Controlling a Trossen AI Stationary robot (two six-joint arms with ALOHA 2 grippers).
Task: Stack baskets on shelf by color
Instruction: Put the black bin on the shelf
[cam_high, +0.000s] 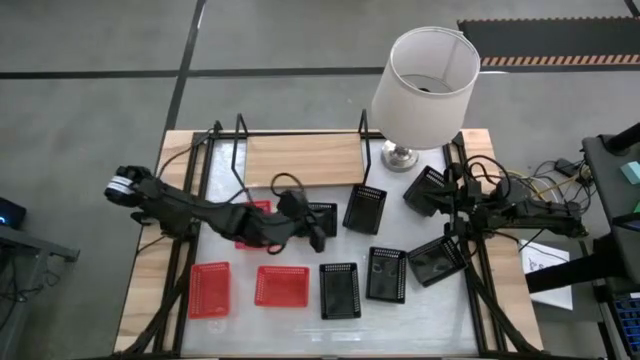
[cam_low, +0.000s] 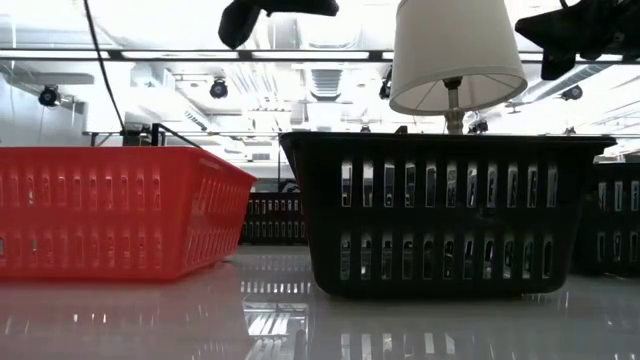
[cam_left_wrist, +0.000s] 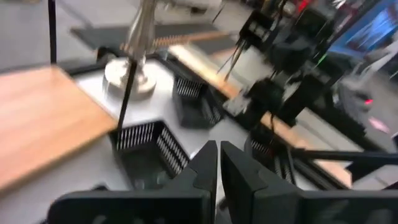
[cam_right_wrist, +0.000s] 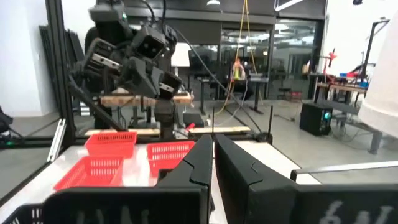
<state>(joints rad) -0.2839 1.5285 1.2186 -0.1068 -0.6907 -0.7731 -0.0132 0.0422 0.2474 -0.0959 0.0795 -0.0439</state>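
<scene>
Overhead view looks down at a slant; low view, level, shares its lamp (cam_high: 425, 75).

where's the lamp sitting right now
In the high view the lamp stands at the table's back right, its metal base just off the right end of the wooden shelf, with a black basket in front of it.

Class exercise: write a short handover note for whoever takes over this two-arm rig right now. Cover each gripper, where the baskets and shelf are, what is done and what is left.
Left gripper: shut, empty, above the table's middle beside a black basket.
Right gripper: shut, empty, at the right side near two black baskets.
Shelf: at the table's back, bare; only the lamp stands at its right end.
Red baskets: two at front left, a third partly hidden under the left arm.
Black baskets: loose across the middle and right.
Done: nothing stacked.
Left: stack all baskets by colour on the shelf.
</scene>
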